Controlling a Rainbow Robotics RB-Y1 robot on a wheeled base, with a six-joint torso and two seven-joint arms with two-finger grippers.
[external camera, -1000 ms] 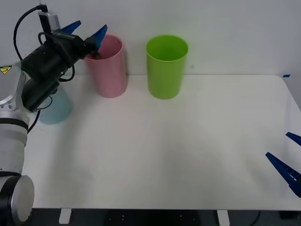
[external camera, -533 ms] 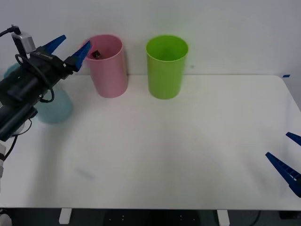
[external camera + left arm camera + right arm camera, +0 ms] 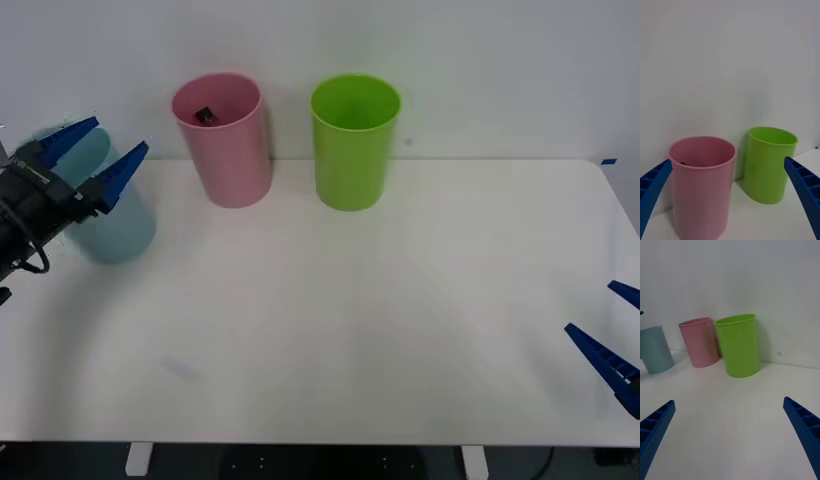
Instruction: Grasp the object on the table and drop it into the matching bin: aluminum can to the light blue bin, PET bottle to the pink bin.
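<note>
The PET bottle [image 3: 204,116] shows as a dark cap and label just inside the rim of the pink bin [image 3: 225,140] [image 3: 702,187] [image 3: 700,342], at the back left of the white table [image 3: 400,300]. My left gripper [image 3: 98,155] [image 3: 730,198] hovers open and empty at the far left, clear of the pink bin and in front of the light blue bin [image 3: 120,225] [image 3: 655,348], which it partly hides. My right gripper [image 3: 612,328] [image 3: 730,438] is parked open at the table's front right edge.
A lime green bin [image 3: 352,140] [image 3: 738,345] [image 3: 769,168] of the same shape stands right of the pink one, against the white back wall. The wide white tabletop stretches between the bins and the right gripper.
The left arm has drawn back leftward and down from the pink bin's rim, fingers still open. The bottle rests inside the pink bin. The right arm has not moved.
</note>
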